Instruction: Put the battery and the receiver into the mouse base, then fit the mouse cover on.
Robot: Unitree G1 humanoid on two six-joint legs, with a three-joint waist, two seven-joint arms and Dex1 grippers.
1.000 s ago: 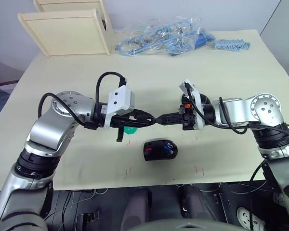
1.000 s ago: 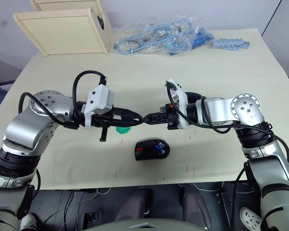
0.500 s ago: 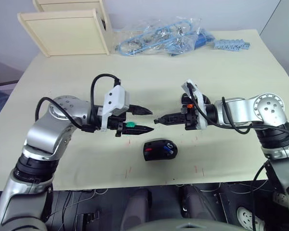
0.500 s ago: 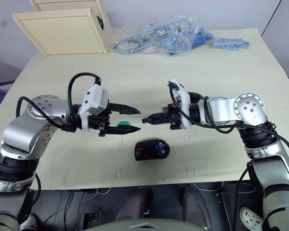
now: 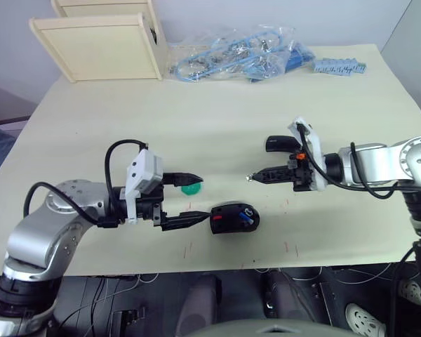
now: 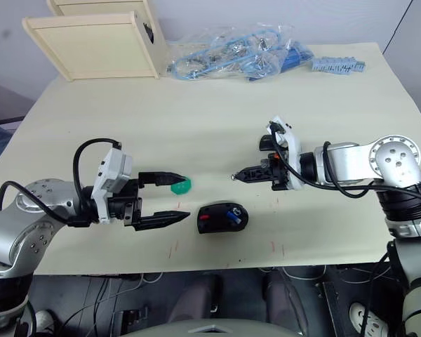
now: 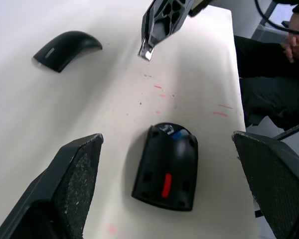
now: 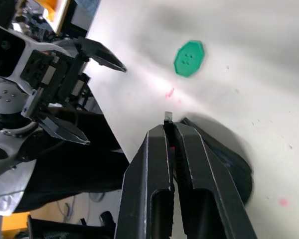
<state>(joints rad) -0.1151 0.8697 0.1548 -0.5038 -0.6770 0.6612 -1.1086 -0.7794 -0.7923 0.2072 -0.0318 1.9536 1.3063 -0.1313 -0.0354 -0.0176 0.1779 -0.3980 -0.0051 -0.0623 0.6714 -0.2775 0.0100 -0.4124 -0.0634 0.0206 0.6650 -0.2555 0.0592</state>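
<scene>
Both grippers have drawn apart. Left gripper [image 5: 191, 198], fingers spread, sits beside the mouse base [image 5: 233, 218], its battery [image 5: 243, 217] seated. Right gripper [image 5: 253, 177] pinches the tiny silver receiver [image 8: 168, 115].

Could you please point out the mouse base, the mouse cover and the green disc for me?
mouse base [image 5: 233, 218], left eye view, on its inner side.
mouse cover [image 7: 67, 48], left wrist view, on its arched back.
green disc [image 8: 189, 59], right wrist view, on its middle.
</scene>
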